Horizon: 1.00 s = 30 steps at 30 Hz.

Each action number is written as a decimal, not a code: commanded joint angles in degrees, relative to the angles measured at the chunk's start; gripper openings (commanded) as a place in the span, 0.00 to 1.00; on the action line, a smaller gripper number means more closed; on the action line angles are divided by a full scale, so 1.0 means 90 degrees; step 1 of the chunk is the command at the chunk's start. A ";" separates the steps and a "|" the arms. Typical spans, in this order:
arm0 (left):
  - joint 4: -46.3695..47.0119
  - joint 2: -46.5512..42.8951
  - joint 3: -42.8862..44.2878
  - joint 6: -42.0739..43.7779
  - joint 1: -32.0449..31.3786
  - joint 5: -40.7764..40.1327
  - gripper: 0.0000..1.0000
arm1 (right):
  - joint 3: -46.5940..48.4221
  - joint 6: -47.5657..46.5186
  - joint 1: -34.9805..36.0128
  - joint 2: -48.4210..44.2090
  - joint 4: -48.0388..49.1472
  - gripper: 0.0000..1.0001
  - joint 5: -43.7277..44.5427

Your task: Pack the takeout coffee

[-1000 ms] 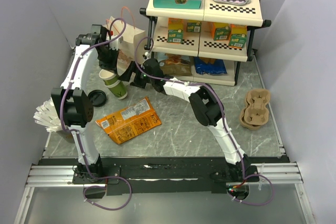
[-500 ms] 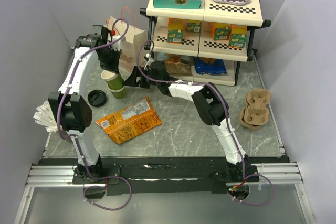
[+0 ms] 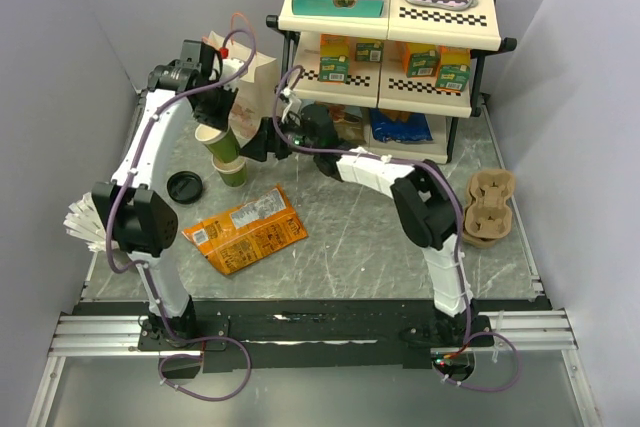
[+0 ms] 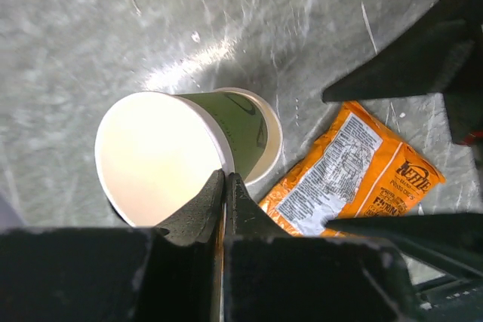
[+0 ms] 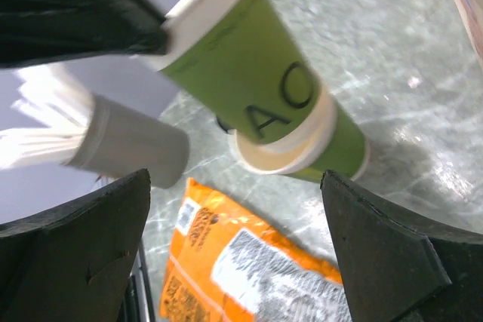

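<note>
In the left gripper (image 4: 225,180), lidless green cup (image 4: 158,154) rim

We find the top view bright and sharp, evenly lit from above, with soft shadows beneath the shelf (image 3: 440,29). In the left wrist view a glare streak lies on the table (image 4: 189,65), and the cup (image 4: 151,164) interior is washed out. In the right wrist view the right fingers (image 5: 392,262) are dark, unfocused silhouettes.

The left fingers (image 3: 217,112) pinch the upper green cup (image 3: 210,137), tilted and nested in a lower cup (image 3: 231,171), near a black lid (image 3: 185,186) on the surface (image 3: 340,247).
</note>
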 commanded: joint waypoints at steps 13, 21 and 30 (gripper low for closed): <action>-0.0346 -0.1988 -0.0352 0.0532 -0.0743 0.0288 0.01 | -0.2339 -0.1911 -0.0786 -0.4076 -0.1745 1.00 0.0058; -0.0190 -0.2468 -0.1622 0.0639 -0.2996 0.0358 0.01 | -0.3561 -0.3015 -0.1947 -0.6665 -0.3946 1.00 0.0965; 0.1214 -0.1033 -0.1437 0.0738 -0.4835 -0.0433 0.01 | -0.4597 -0.3602 -0.2476 -0.8374 -0.4807 1.00 0.2011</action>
